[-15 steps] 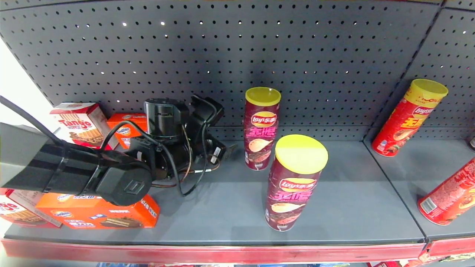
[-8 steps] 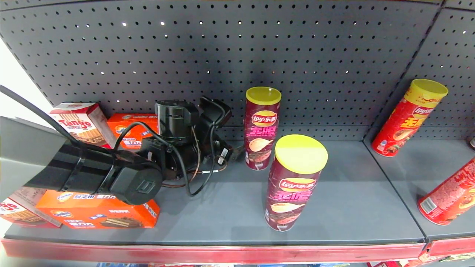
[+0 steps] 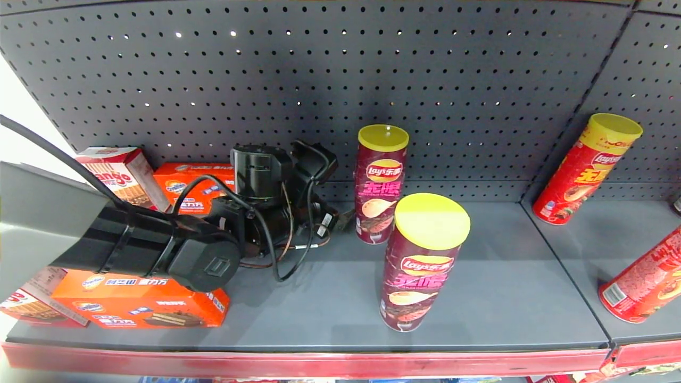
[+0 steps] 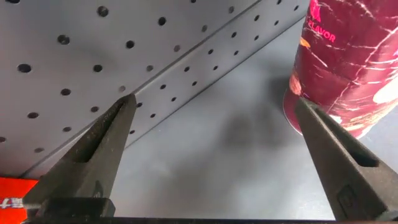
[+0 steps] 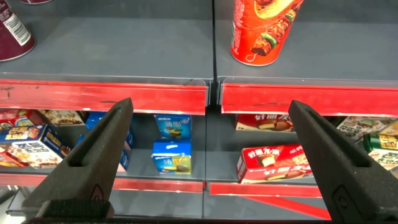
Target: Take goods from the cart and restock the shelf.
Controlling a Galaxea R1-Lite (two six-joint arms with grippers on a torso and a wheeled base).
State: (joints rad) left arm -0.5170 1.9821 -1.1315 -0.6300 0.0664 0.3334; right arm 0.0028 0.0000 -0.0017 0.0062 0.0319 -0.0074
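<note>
Shelf stock count.

Maroon chip cans: 2, the rear maroon can (image 3: 382,183) and the front maroon can (image 3: 423,260).

Red chip cans: 2, the leaning red can (image 3: 585,167) and the edge red can (image 3: 641,284).

Yellow lids in sight: 3.

Orange boxes: 2, the rear orange box (image 3: 192,187) and the front orange box (image 3: 138,306).

Red-and-white wafer boxes: 2, the rear wafer box (image 3: 123,173) and the front wafer box (image 3: 24,306).

Subtotals: 4 cans, 4 boxes, 8 items.

Lower tiers: blue boxes (image 5: 173,155), at least 2; red boxes (image 5: 267,163), at least 2. The remainder is too crowded to count.
</note>
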